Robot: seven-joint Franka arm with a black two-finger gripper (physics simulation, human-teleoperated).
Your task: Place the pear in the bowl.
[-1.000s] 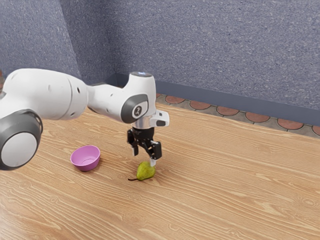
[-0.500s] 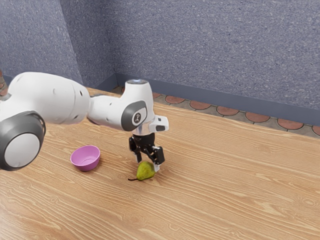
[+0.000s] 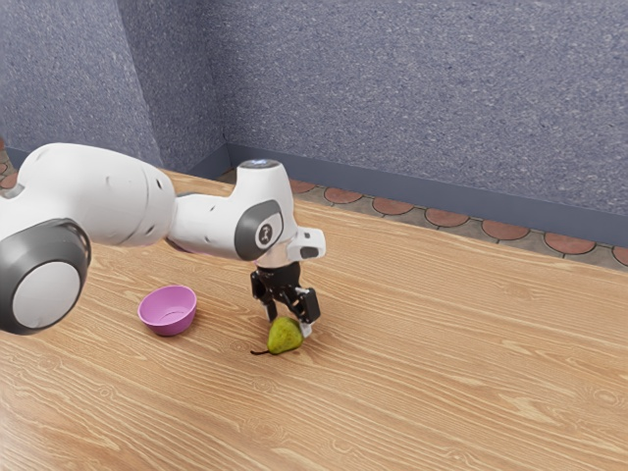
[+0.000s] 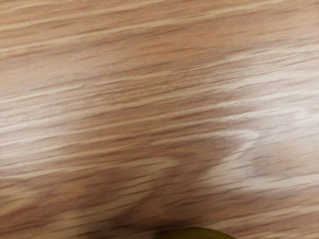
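"How does the gripper (image 3: 289,325) stand?"

"Its fingers (image 3: 306,331) are well apart, lowered either side of the pear (image 3: 285,337). Whether both touch it, I can't tell. The pear rests on the tabletop (image 3: 442,373)."

"Any writing above that?"

"There's a round emblem (image 3: 265,235) on the arm (image 3: 118,191), within a dark grey band. Too small to read."

"And the materials?"

"Glossy white shell on the arm, black gripper. The pear is yellow-green, fat at one end; taking twelve as the exterior view's top, its dark stem points to eight o'clock. In the wrist view its dark green curve shows beside shadowed wood, streaked with pale, wavy grain."

"Where's the bowl (image 3: 168,325)?"

"From the pear, a little past nine o'clock. Pink, smooth, round-rimmed, upright, its mouth facing up. The pear lies outside it, with a stretch of wood between them."

"What about edges and room?"

"The table's far edge slants from about ten o'clock round to two, well away from the pear. Wood runs on broadly toward three and six. Past the edge come reddish round tiles (image 3: 446,217), a blue-grey baseboard (image 3: 412,194) and a speckled wall (image 3: 422,88)."
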